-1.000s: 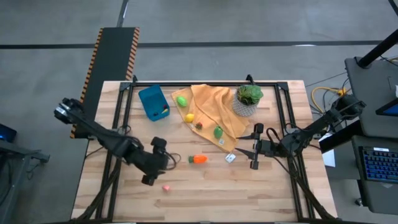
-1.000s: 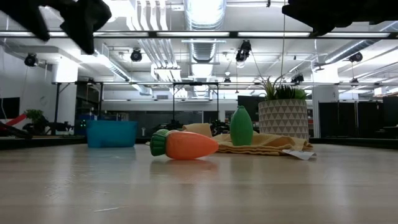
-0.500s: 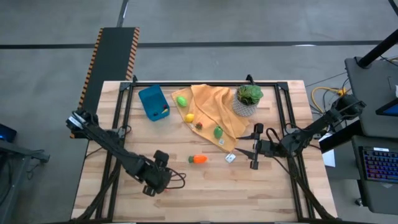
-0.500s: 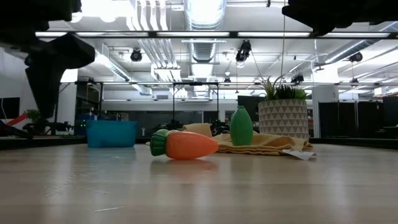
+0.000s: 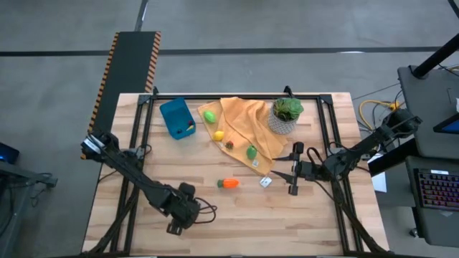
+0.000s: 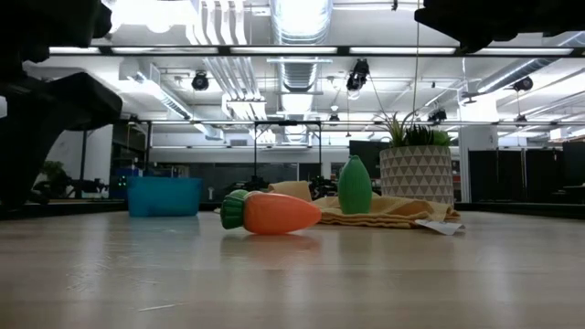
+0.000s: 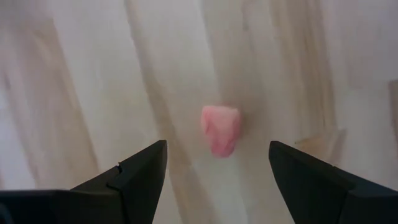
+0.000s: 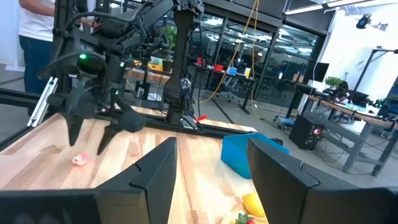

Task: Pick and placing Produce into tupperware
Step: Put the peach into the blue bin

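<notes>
— So where is the left claw (image 7: 214, 171)?

— Low over the near part of the desk (image 5: 315, 215), pointing down, its fingers (image 7: 134, 171) spread open on either side of a small pink piece (image 7: 220, 129). The piece lies on the wood between them, and I cannot see either finger touching it.

— And the right claw (image 5: 292, 172)?

— Off at the desk's right side, lifted above the wood, fingers (image 8: 277, 165) apart, nothing in it. From its wrist view you can see the left arm (image 8: 93, 62) across the desk with that pink piece (image 8: 79, 160) under its fingertips.

— Where's the tupperware (image 5: 176, 117)?

— Far left part of the desk, blue, well apart from both claws. Something small and yellow-and-red sits inside it; I can't tell what.

— The rest of the produce?

— An orange carrot (image 5: 229, 183) lies on bare wood near the middle. On the orange cloth (image 5: 244, 129) there is a green piece (image 5: 209, 115) at the far edge, a yellow one (image 5: 218, 135), a tiny red one (image 5: 229, 144) and another green one (image 5: 252, 152). A potted plant (image 5: 286, 115) stands at the cloth's right edge.
</notes>
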`<act>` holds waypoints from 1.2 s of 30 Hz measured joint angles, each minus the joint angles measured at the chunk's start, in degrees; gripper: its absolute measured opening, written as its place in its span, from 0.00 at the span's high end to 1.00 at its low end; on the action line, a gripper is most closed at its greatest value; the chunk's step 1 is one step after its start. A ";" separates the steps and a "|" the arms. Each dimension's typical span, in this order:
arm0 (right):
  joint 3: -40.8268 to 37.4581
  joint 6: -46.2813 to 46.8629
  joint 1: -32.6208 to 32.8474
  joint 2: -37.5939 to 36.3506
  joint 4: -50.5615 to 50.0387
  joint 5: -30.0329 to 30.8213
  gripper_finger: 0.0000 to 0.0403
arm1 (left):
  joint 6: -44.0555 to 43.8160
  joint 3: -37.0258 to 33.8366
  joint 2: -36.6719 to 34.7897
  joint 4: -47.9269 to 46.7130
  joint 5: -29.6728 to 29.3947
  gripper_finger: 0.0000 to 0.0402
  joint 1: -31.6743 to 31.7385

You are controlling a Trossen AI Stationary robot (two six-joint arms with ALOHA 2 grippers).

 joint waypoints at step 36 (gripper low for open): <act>-0.11 0.00 0.01 0.00 0.02 0.02 0.54 | -2.83 -0.04 5.27 4.53 1.44 0.41 0.48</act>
